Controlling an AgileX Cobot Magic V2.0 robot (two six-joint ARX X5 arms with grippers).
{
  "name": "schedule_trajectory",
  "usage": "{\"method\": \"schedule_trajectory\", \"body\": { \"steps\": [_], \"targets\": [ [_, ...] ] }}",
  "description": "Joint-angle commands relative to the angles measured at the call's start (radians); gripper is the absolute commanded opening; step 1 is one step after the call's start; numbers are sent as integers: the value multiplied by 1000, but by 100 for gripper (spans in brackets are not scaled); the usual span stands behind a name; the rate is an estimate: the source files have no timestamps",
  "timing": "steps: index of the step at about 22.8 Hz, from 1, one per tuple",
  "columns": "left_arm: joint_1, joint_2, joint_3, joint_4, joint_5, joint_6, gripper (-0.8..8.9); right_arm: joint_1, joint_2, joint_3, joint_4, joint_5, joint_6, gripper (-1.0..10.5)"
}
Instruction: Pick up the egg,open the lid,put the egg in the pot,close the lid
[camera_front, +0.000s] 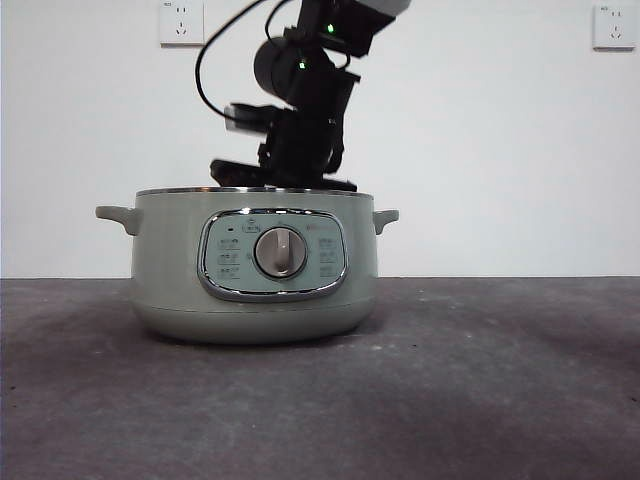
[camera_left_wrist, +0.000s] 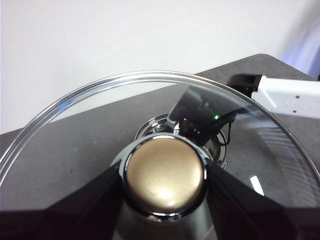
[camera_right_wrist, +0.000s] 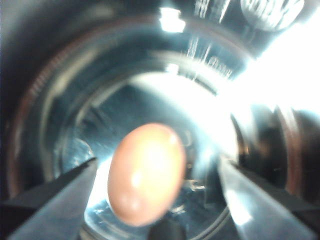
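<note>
The sage-green pot (camera_front: 170, 270) stands open in the middle of the table, its grey dial (camera_front: 280, 252) facing me. My right gripper (camera_front: 300, 178) reaches down into the pot from above. In the right wrist view its jaws are open (camera_right_wrist: 157, 167), and the reddish-brown egg (camera_right_wrist: 147, 172) sits between them without touching either, over the shiny pot floor (camera_right_wrist: 200, 120). My left gripper (camera_left_wrist: 162, 175) is shut on the knob (camera_left_wrist: 165, 172) of the glass lid (camera_left_wrist: 75, 125) and holds it above the pot. The pot's rim (camera_left_wrist: 150, 127) and the right arm (camera_left_wrist: 200, 117) show through the glass.
The dark table (camera_front: 500, 380) spreads around the pot, with a white wall and two sockets (camera_front: 182, 22) behind. The pot's side handles (camera_front: 118, 215) stick out on both sides. A white arm segment (camera_left_wrist: 290, 100) shows beside the lid.
</note>
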Motion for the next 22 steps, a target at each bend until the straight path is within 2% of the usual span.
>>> {"method": "schedule_trajectory", "body": {
  "steps": [1,6,8,15,20,22],
  "targets": [
    [3,-5,7,16,1,8,-8,2,6,116,-65,-6,-3,452],
    [3,6,7,16,1,13,-8,0,-7,466,-337,-16,-4,445],
    [3,8,7,16,1,14,-8,-8,-37,541,-417,-20,-1,442],
    [1,41,7,16,8,25,-8,-20,-345,451,-420,-20,3,440],
    [-45,140,7,108,16,47,-8,-20,-708,140,-420,-18,-31,440],
    [-52,178,3,132,60,46,-8,-20,-814,42,-420,-13,-31,440]
  ]
}}
